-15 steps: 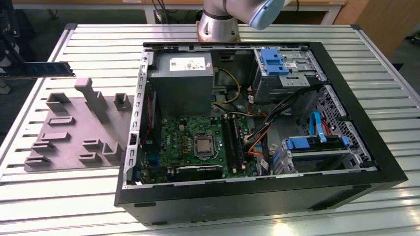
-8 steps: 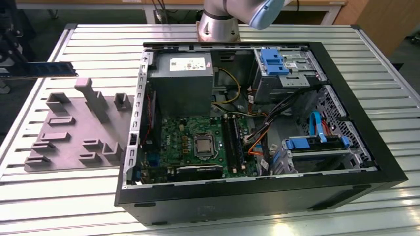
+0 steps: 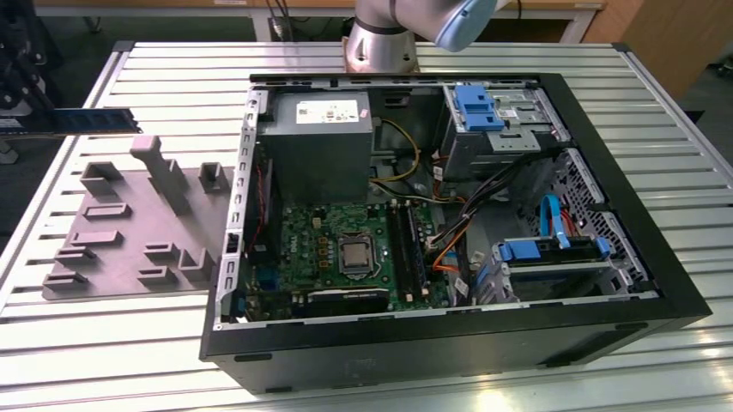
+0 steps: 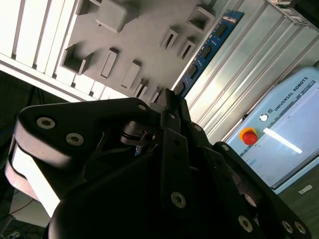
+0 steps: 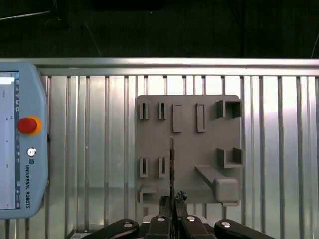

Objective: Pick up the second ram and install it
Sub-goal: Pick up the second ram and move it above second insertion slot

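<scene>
Fingers (image 5: 164, 201) closed on the second ram (image 5: 172, 164), well apart from the open computer

In the first wrist view the two dark fingers pinch the stick from both sides. The stick shows edge-on as a thin line running out from the tips over the gray fixture plate (image 5: 187, 149). In the second wrist view the same stick juts out past the fingertips as a long blue board with a row of black chips.

At the exterior view's far left the second ram (image 3: 98, 120) is held level, long side to the camera, near the far edge of the gray fixture plate (image 3: 137, 223). That plate lies flat on the slatted metal desk (image 3: 137, 343), its raised holders and pockets facing up. A teach pendant (image 5: 20, 144) with a red button lies on the desk beside the plate in the first wrist view.

Toward the exterior view's right sits the computer case (image 3: 458, 335), on its side with the panel off. Inside it, from left to right, are:
- the gray power supply (image 3: 315, 137)
- the green motherboard (image 3: 309, 257) with its silver square chip (image 3: 355, 256)
- the long black memory slots (image 3: 403, 245)
- two drive cages (image 3: 550, 253) with blue tabs

Behind the case stands the arm (image 3: 384, 39), its base on the desk
</scene>
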Robot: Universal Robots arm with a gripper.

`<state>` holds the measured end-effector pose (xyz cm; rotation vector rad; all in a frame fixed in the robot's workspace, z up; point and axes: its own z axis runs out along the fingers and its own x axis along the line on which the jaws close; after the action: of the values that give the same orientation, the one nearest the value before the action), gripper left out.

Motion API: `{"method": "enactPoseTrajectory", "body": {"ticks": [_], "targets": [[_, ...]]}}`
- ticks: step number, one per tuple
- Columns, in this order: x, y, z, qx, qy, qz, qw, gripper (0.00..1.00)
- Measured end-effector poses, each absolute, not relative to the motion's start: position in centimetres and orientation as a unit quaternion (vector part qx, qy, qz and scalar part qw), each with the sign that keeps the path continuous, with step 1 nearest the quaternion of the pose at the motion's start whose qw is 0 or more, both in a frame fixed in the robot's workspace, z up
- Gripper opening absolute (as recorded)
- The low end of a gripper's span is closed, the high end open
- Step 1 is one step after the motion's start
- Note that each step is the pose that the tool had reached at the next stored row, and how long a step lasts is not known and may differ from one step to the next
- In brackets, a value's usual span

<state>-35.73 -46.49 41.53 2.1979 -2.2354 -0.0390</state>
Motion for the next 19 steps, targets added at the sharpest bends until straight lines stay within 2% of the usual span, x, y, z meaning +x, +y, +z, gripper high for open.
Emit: {"method": "enactPoseTrajectory", "body": {"ticks": [19], "targets": [[-34.7,-46.5,41.5,0.701,-0.713,-0.012,0.003,0.14]]}}
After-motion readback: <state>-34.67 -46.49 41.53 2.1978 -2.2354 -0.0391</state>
